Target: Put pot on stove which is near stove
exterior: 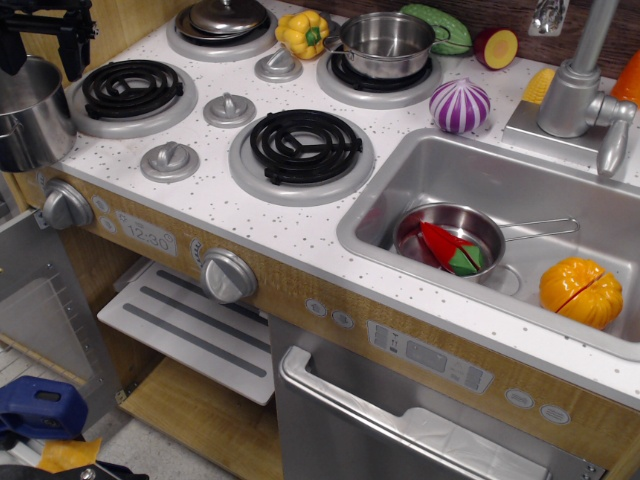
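The deep shiny steel pot (28,118) stands upright at the far left, on the stove's left edge, beside the near-left burner (132,92). My black gripper (42,55) is right above it, at the top left corner, and is open; part of both is cut off by the frame edge. The white speckled stove (215,195) has four spiral burners. The near-left burner and the near-right burner (303,150) are bare.
A steel lid (227,17) covers the back-left burner. A shallower handled pot (385,45) sits on the back-right burner, a yellow pepper (303,32) beside it. A purple onion (460,105) lies near the sink (400,170), which holds a saucepan (450,240) and an orange fruit (580,292).
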Motion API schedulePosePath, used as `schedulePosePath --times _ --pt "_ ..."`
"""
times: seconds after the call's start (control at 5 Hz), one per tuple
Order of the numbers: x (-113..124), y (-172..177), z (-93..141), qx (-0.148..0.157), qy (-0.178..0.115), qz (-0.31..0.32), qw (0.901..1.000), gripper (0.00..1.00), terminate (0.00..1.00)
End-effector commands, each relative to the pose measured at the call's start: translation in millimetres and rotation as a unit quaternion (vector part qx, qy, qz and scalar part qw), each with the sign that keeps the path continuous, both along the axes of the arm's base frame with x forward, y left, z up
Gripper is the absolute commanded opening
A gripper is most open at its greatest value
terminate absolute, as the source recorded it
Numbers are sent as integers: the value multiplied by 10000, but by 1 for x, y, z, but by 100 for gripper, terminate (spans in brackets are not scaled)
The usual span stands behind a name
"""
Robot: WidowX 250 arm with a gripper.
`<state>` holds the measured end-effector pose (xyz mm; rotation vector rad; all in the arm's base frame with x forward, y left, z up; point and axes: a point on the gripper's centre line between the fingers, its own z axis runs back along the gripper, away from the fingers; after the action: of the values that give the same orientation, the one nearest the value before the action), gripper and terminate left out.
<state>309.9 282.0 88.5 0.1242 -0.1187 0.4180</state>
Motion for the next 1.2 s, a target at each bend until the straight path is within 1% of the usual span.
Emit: schedulePosePath --times 0.0,0.4,0.8,1.0 --pt "0 0 0 0 0 0 10000 100 0" --pt "0 7 -1 -4 -6 6 10000 100 0" --pt "-1 6 -9 93 -160 130 9997 100 0" --pt "-2 7 -12 83 -236 217 9995 100 0"
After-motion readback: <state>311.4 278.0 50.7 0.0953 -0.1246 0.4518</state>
